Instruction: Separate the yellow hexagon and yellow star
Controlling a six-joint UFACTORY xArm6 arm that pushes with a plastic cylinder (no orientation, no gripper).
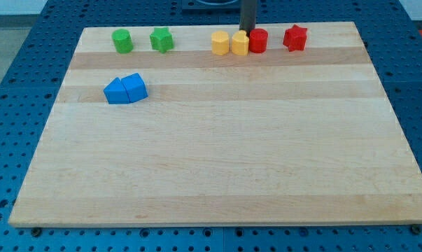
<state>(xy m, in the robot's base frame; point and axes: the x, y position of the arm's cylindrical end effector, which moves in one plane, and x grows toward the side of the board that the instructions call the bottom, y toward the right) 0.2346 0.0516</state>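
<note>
Two yellow blocks stand side by side with a narrow gap between them near the board's top edge. The left one looks like the yellow hexagon [220, 43] and the right one like the yellow star [240, 43]. The dark rod comes down from the view's top. My tip [247, 32] is just behind the yellow star, at the gap between it and the red cylinder [258, 40]. The red cylinder touches the star's right side. The very end of the tip is partly hidden by these blocks.
A red star [294, 37] sits to the right of the red cylinder. A green cylinder [122, 40] and a green star [162, 39] are at the top left. Two blue blocks [125, 89] sit touching at the left. The wooden board [217, 161] lies on a blue perforated table.
</note>
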